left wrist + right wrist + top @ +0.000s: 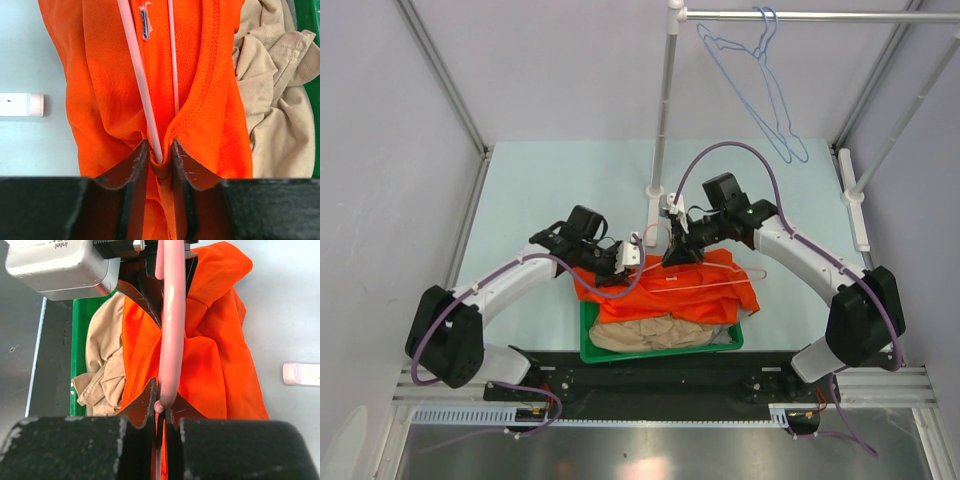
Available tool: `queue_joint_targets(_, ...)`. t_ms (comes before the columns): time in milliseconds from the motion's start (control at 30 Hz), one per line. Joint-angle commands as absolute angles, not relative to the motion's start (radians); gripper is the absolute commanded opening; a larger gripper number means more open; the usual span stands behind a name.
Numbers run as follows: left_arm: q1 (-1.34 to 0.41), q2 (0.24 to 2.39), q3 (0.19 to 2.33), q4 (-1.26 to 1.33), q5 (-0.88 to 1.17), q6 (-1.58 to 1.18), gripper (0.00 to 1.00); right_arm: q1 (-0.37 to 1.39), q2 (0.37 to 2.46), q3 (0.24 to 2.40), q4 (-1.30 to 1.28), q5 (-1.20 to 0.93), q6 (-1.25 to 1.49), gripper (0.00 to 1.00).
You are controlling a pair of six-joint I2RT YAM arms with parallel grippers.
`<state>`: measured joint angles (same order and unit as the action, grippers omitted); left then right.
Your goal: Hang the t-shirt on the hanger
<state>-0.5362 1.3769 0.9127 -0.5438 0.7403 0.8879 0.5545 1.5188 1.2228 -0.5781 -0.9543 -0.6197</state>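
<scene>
1. Black-fingered left gripper (pixel 160 150) fills the foreground of its wrist view. It is pressed together on a thin bar of the pale pink hanger (pixel 140 75), with a fold of the orange t-shirt (pixel 100 85) caught between the pads.
2. From the opposite side, the right gripper (pixel 161 400) pinches the hanger's thicker pink end. The two claws meet just above the far rim of the green crate (pixel 586 345).
3. Most of the t-shirt lies bunched over that far rim, spilling onto the table beyond the crate and covering part of a beige garment (pixel 650 333) inside it.
4. The job looks partly done. The hanger is gripped and sits against the collar, label showing, but one long wire lies exposed on top of the cloth toward the crate's right side, and only the left shoulder appears seated inside the shirt.
5. What is left, by this view, is to work the hanger's right end through the neck, spread that shoulder over it and lift the shirt clear of the crate. Blue hangers (pixel 770 100) dangle from a rail (pixel 820 16) well beyond the crate.
</scene>
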Motion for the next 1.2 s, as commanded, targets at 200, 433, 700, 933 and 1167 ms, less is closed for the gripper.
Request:
queue_joint_targets(200,-0.508,1.324,0.910,-0.580,0.765,0.919,0.49,0.519,1.496,1.197,-0.647,-0.980,-0.693,0.00)
queue_joint_targets(433,-0.468,1.367,0.888,-0.629,0.755,0.976,0.48,0.514,1.494,1.186,-0.627,-0.999,-0.678,0.00)
queue_joint_targets(700,-0.488,1.427,0.974,-0.594,0.839,0.882,0.23,0.523,1.508,1.186,-0.598,-1.014,-0.646,0.00)
queue_joint_targets(933,-0.523,1.368,1.012,-0.552,0.922,0.778,0.18,0.526,1.511,1.189,-0.563,-1.022,-0.598,0.00)
queue_joint_targets(1167,-0.551,1.348,1.038,-0.517,0.927,0.693,0.18,0.545,1.520,1.212,-0.490,-1.040,-0.514,0.00)
